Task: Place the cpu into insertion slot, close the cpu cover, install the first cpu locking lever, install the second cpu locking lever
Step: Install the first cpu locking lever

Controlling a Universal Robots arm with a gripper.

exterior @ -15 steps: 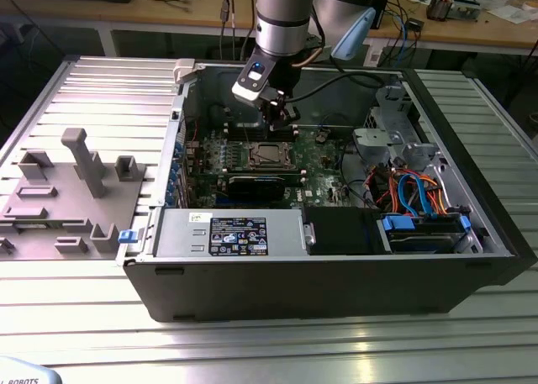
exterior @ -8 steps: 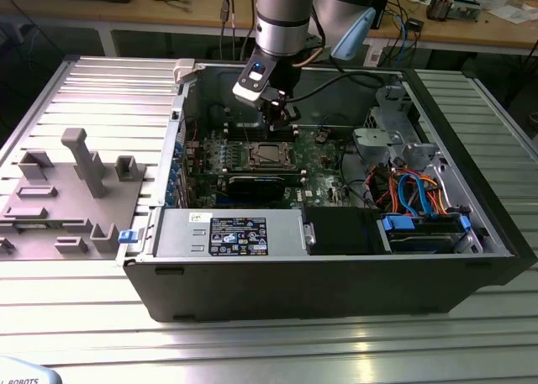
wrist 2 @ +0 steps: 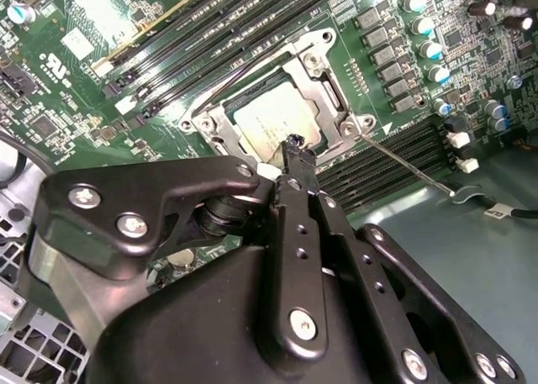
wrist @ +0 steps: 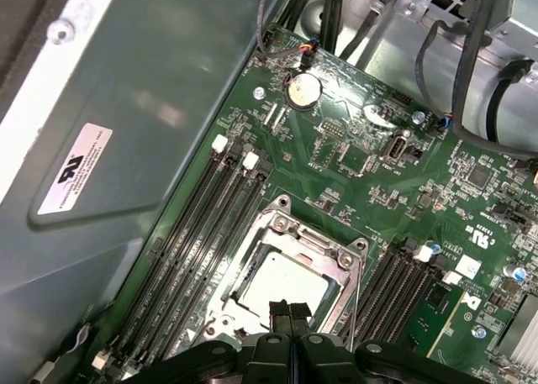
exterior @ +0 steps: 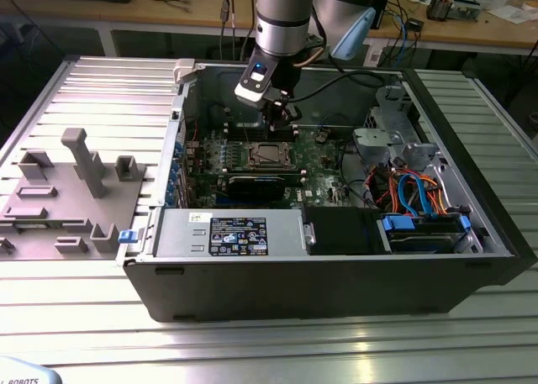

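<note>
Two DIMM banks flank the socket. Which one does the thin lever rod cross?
The bank beside the grey case wall, with white end latches; the lever rod lies across it.

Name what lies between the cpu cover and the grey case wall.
In the first wrist view, black memory slots lie between the cpu cover and the case wall.

My fingers are slim matte-black bars dotted with small round holes. Behind them sit broad black link plates fastened with silver screws. Higher above the fingers, my arm is a silver-grey cylinder with a pale blue joint cap and a small white-and-black camera box.
</note>
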